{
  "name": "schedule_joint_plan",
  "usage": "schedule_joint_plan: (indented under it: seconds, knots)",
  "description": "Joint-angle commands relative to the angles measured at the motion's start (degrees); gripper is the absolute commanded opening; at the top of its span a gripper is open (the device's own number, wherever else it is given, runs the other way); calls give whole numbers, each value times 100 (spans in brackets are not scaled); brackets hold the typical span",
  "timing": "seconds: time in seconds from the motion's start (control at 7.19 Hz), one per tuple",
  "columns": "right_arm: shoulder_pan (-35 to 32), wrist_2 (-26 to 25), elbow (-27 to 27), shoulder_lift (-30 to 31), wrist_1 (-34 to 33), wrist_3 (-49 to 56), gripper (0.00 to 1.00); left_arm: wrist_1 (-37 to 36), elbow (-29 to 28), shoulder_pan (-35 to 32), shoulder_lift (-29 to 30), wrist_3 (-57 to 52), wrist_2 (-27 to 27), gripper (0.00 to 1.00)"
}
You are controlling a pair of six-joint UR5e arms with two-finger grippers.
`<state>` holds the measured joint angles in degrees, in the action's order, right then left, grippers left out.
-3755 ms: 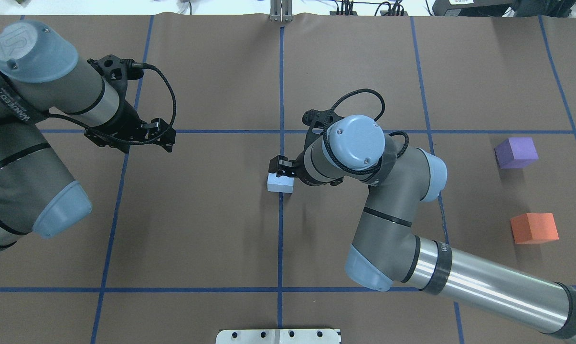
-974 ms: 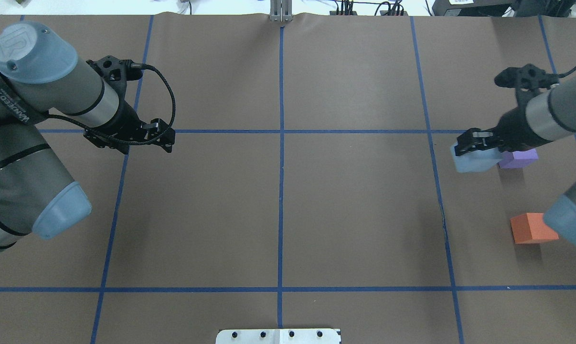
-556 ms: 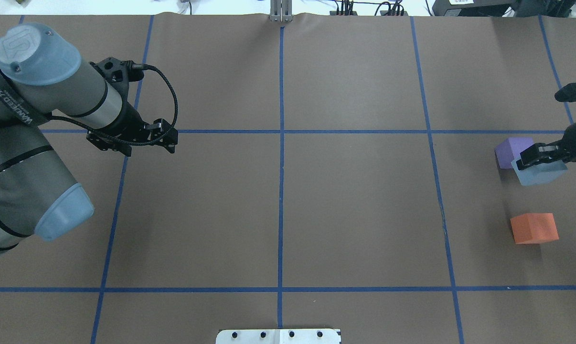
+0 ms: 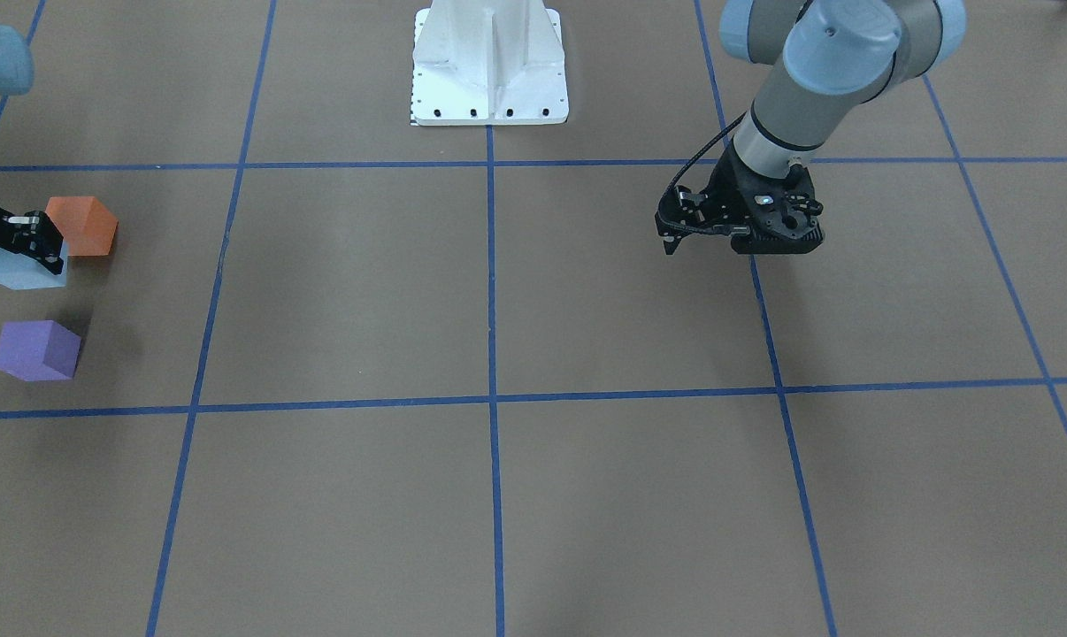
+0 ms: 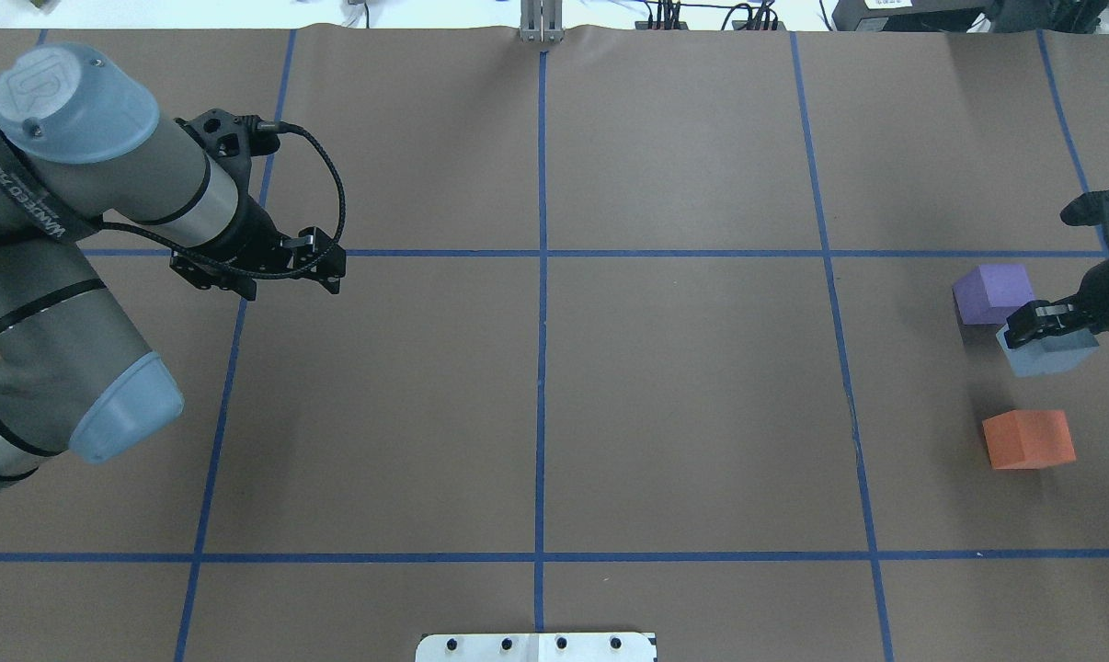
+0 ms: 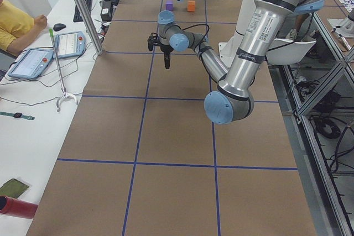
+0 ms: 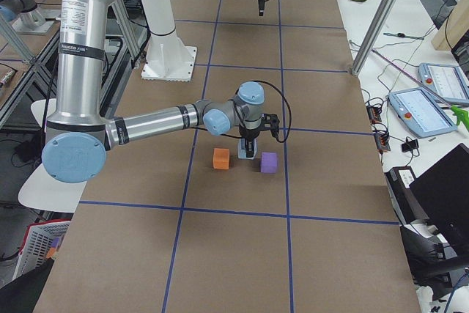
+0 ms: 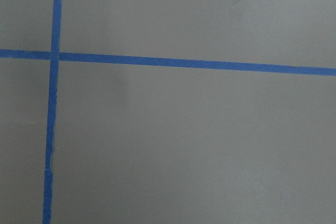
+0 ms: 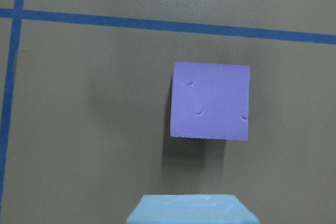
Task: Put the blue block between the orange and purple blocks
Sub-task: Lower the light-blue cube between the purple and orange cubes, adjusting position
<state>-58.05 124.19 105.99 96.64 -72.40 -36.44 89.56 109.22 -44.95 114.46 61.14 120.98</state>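
The right gripper [image 5: 1040, 322] is clamping the light blue foam block [image 5: 1051, 353] from above, its jaws pressing on opposite faces of the block. It is holding the block just beside the purple foam cube [image 5: 993, 292], on the side that faces the orange foam cube [image 5: 1028, 439]. In the overhead view the blue block is sitting closer to the purple cube than to the orange one. From the right-end camera it is hanging almost midway in the gap. Its base is not touching the brown paper-covered table [image 5: 683, 386]. The differing offsets between views show it is hovering well above the surface.

Judging by this, the carry is nearly over: the block is arriving over the slot beyond the purple cube. What is remaining is a small shift away from the purple cube toward the middle of the gap, a lowering onto the paper, and the release. The block is not yet let go, so the placement is not yet counting as done.

The left gripper [image 5: 323, 267] is hanging well apart from the purple cube, far across the table, carrying nothing. Its jaws are wide open.
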Motion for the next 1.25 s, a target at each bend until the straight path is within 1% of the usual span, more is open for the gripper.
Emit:
schedule_joint_plan:
  seconds: [0.0, 0.14, 0.28, 0.42, 0.56, 1.11]
  knots:
    - [136, -9, -541, 4, 800, -91, 0, 0, -6, 4, 6, 3, -4, 100]
    - [188, -9, -806, -22, 1206, -274, 0, 0, -6, 4, 6, 29, -4, 100]
    - [215, -9, -826, -48, 1245, -372, 0, 0, 2, 4, 15, 64, -4, 100]
    - [215, -17, -939, -48, 1254, -373, 0, 0, 3, 4, 15, 64, -4, 100]
    - [215, -17, -1071, -74, 1402, -373, 0, 0, 3, 4, 24, 82, -4, 100]
    - [242, -35, -1090, -136, 1412, -390, 0, 0, 3, 4, 24, 82, -13, 100]
